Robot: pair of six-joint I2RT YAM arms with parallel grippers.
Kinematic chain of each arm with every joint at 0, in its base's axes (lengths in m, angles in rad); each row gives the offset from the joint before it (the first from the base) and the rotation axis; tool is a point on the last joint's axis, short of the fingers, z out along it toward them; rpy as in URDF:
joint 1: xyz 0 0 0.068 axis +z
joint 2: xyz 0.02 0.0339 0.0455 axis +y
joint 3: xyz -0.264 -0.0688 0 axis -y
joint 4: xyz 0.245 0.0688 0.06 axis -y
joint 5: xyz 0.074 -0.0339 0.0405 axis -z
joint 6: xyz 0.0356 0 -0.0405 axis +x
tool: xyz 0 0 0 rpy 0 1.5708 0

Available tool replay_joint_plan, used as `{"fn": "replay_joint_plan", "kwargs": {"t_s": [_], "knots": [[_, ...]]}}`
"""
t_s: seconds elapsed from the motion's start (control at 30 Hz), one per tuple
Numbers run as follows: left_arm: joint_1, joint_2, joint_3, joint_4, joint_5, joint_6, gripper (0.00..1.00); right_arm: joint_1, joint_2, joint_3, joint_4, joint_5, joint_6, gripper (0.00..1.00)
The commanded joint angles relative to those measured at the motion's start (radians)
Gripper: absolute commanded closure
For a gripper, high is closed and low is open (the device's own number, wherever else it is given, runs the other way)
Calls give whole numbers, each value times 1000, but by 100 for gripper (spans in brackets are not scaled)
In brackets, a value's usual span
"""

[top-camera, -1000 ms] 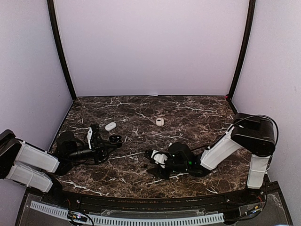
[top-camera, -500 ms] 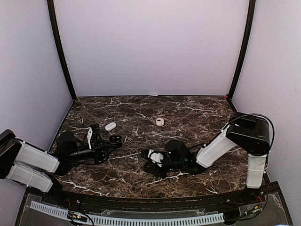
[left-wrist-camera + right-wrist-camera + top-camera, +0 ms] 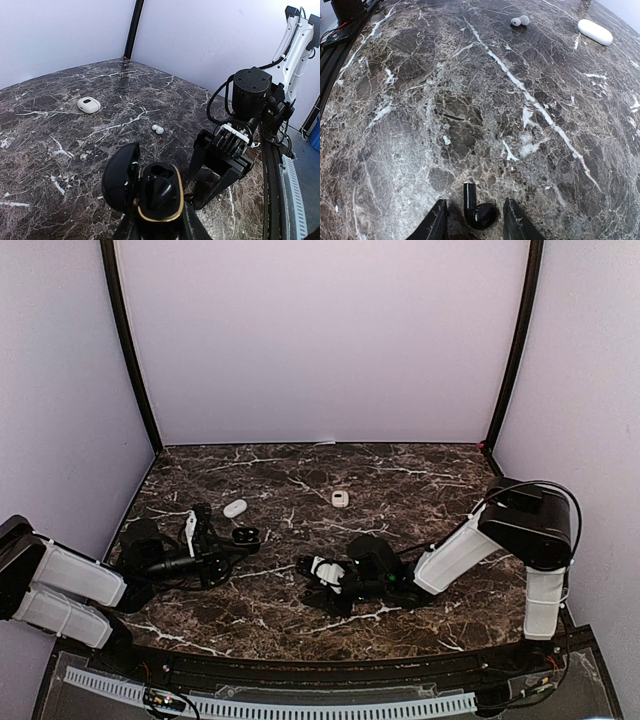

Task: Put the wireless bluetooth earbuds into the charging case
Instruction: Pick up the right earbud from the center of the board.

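- Earbuds, count three: one black bud [image 3: 478, 212] and two white buds [image 3: 519, 21], all lying on the marble table [image 3: 410, 100].
- Black bud sits at the 6 o'clock edge of the right wrist view with its stem pointing to 12. It lies between the fingers of the right gripper [image 3: 475, 222], which stand apart, one on each side, with a sliver of marble showing either way.
- White buds lie touching each other, off at 1 o'clock from the black bud, well apart from it.
- Cases, count three: one black case [image 3: 157, 195] with its lid swung open to 9 o'clock, and two closed white ones.
- Left gripper [image 3: 159, 230] is clamped on the black case from below, holding it upright.
- White case [image 3: 595, 31] lies near the white buds, at their 3 o'clock in the right wrist view.
- Second white case [image 3: 341, 498] sits alone toward 12 o'clock from the right gripper.
- Hard to read: the black case's inside is dark on dark, so I can't tell whether a bud sits in it.
- From above, the black bud is hidden among the right gripper's fingers.
- Both grippers' fingers are cut off by the bottom edges of their wrist views.
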Motion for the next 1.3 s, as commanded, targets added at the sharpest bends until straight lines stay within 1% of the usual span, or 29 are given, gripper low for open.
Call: {"fn": "replay_joint_plan", "kwargs": {"t_s": [0.0, 0.2, 0.37, 0.57, 0.93, 1.13, 1.23, 1.27], "knots": [[-8, 0, 22, 9, 13, 14, 94, -4, 29, 20, -40, 2, -9, 64], [-8, 1, 24, 6, 13, 14, 94, -5, 35, 28, -58, -13, -13, 66], [-10, 1, 25, 5, 13, 16, 94, -4, 29, 30, -73, -25, -7, 73], [-12, 4, 26, 6, 16, 16, 94, -4, -4, -5, -63, -18, 6, 79], [-19, 16, 27, 14, 25, 21, 94, 5, -83, -45, -72, -16, 31, 84], [-52, 68, 6, 120, 53, 64, 94, 5, -147, -72, -77, -23, 65, 85], [-77, 109, 19, 133, 61, 100, 93, 6, -186, -80, -111, -23, 83, 86], [-109, 122, 26, 134, 66, 107, 93, 6, -203, -84, -125, -24, 88, 86]]}}
